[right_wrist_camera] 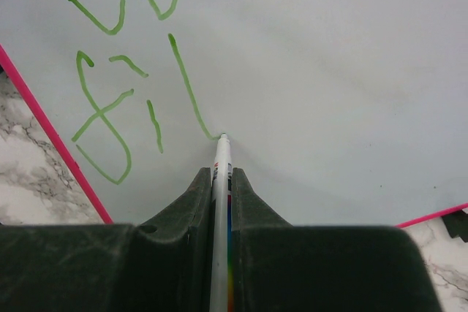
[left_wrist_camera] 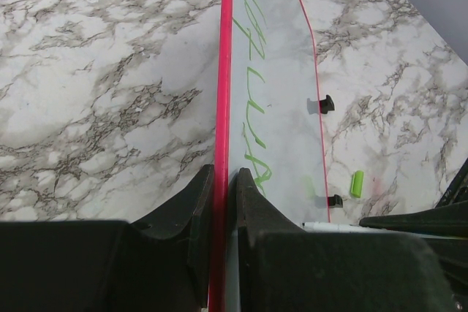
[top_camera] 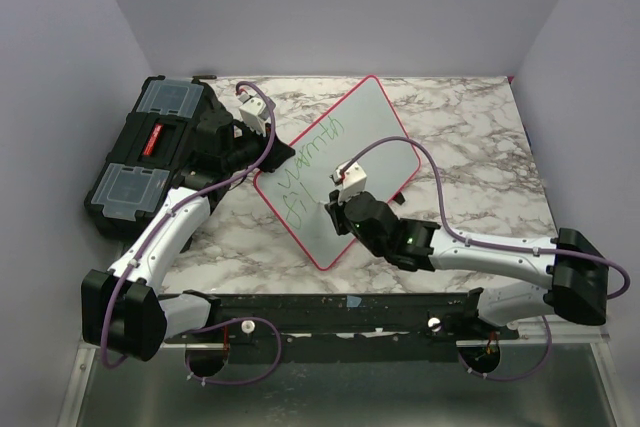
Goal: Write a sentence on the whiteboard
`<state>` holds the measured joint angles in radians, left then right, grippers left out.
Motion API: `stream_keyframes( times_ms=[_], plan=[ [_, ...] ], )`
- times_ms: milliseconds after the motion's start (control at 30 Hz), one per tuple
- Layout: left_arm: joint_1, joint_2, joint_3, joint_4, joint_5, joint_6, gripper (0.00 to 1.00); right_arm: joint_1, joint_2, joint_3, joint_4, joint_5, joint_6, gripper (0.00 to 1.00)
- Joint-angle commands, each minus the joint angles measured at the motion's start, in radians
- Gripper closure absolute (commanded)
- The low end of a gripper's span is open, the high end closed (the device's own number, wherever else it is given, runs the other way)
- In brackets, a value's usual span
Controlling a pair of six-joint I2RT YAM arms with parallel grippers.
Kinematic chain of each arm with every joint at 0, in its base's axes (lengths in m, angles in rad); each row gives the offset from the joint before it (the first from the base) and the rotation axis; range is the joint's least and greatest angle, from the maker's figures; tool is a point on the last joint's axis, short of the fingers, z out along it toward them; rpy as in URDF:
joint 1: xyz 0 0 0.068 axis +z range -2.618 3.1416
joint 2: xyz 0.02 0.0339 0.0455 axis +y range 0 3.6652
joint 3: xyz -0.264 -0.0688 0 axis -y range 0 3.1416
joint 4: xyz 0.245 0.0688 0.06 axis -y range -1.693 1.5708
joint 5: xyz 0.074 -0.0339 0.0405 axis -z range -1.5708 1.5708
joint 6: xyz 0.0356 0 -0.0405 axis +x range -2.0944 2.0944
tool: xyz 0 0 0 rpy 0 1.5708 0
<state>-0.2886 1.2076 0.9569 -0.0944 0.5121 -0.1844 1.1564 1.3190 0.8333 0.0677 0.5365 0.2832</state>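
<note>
The whiteboard [top_camera: 375, 142] with a red-pink rim lies tilted on the marble table. Green lettering [top_camera: 312, 147] reads "warmth" on one line and "fil" [right_wrist_camera: 124, 107] below it. My left gripper [top_camera: 268, 159] is shut on the board's left rim [left_wrist_camera: 221, 107], one finger on each side. My right gripper [top_camera: 338, 209] is shut on a white marker [right_wrist_camera: 221, 173], whose tip touches the board at the foot of the "l" stroke. The board also shows edge-on in the left wrist view [left_wrist_camera: 281, 71].
A black toolbox [top_camera: 150, 152] with clear lid compartments stands at the back left, beside the left arm. A green marker cap [left_wrist_camera: 357, 183] lies on the table past the board's far rim. Grey walls enclose the table.
</note>
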Motion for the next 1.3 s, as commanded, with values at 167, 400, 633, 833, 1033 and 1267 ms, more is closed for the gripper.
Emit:
stream_keyframes(
  times_ms=[167,400,633,833,1033,1267],
  plan=[
    [-0.004,-0.017,-0.009,0.01,-0.017,0.068,1.0,-0.006,0.009,0.061,0.012,0.066,-0.076,0.99],
    [-0.004,-0.019,-0.009,0.01,-0.016,0.068,1.0,-0.014,-0.007,0.085,0.047,0.053,-0.093,0.99],
    [-0.004,-0.022,-0.01,0.01,-0.016,0.068,1.0,-0.041,0.031,0.144,0.069,0.021,-0.11,0.99],
    [-0.004,-0.022,-0.01,0.009,-0.015,0.066,1.0,-0.053,0.067,0.173,0.08,0.007,-0.113,0.99],
    [-0.004,-0.02,-0.01,0.009,-0.014,0.068,1.0,-0.063,0.092,0.187,0.084,-0.005,-0.109,0.99],
    [-0.004,-0.017,-0.009,0.011,-0.015,0.068,1.0,-0.07,0.1,0.165,0.086,-0.022,-0.09,0.99]
  ],
)
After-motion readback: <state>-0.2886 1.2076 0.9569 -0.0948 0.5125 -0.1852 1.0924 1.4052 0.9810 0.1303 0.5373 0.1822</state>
